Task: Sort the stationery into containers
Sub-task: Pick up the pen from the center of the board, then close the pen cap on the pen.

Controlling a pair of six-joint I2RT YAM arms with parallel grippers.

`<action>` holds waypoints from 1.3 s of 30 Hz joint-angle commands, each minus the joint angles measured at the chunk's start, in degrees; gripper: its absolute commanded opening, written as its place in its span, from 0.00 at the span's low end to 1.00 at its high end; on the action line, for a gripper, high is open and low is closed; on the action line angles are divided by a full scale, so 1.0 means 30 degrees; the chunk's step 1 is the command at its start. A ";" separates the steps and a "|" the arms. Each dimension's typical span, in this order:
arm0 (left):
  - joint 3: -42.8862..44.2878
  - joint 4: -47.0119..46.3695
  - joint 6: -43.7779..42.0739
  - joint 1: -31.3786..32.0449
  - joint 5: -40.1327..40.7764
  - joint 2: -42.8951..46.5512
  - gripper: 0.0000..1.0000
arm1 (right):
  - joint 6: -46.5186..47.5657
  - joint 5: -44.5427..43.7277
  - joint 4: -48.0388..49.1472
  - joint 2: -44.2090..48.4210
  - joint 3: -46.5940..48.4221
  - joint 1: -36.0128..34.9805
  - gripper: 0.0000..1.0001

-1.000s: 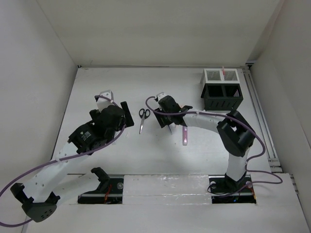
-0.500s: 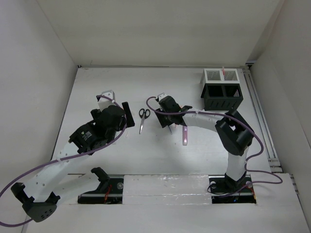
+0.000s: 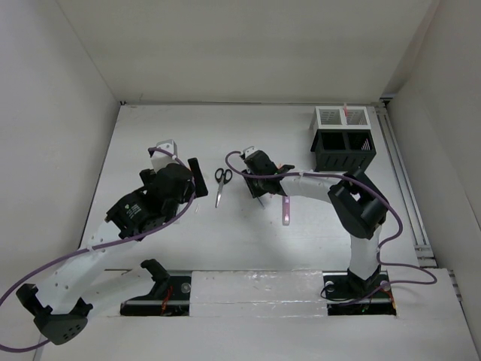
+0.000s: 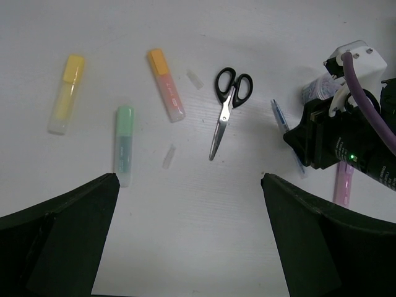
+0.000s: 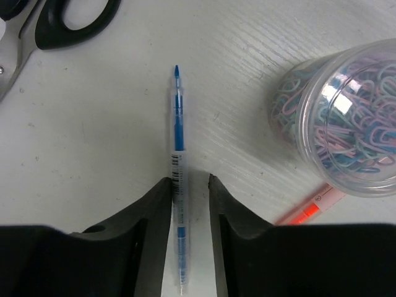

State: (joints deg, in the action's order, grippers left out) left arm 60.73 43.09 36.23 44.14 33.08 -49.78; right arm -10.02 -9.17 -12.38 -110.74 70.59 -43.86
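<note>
A clear-barrelled blue pen lies on the table between the fingers of my right gripper. The jaws are narrow; the left finger touches the barrel and a small gap shows on the right. Black-handled scissors lie just left of that gripper. My left gripper hangs wide open over bare table, with yellow, green and orange highlighters beyond it. The black mesh organiser and white mesh box stand at the back right.
A clear jar of coloured paper clips stands right of the right gripper, an orange pen beside it. A pink highlighter lies under the right forearm. Two small clear caps lie near the scissors.
The right gripper's jaws have narrowed around the blue pen. The left arm and its open gripper have barely moved.
</note>
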 commanded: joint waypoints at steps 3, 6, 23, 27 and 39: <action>0.0089 -0.0008 -0.0064 -0.0036 0.0340 0.0333 1.00 | -0.0437 0.0012 -0.1175 -0.0704 -0.0236 -0.0176 0.27; 0.0089 -0.0008 -0.0064 -0.0036 0.0514 0.0333 1.00 | -0.0439 -0.0166 -0.1351 -0.0704 -0.0676 -0.0176 0.09; -0.1521 -0.1969 0.3124 -0.0036 -0.1359 -0.2594 1.00 | -0.0615 -0.1160 -0.0821 0.8780 -0.2787 -0.1404 0.00; -0.2428 -0.2935 0.4211 -0.0268 -0.1037 -0.3883 1.00 | -0.0439 -0.1338 -0.1410 1.1829 -0.3166 -0.1873 0.00; -0.1207 -0.3476 0.0119 -0.4899 -0.6014 -0.8358 1.00 | -0.0087 -0.0401 -0.0328 1.6227 -0.4867 -0.2667 0.00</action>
State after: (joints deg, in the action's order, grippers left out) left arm 51.44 31.07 41.89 29.19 18.11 -71.68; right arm -10.74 -11.27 -15.62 -63.92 56.45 -51.46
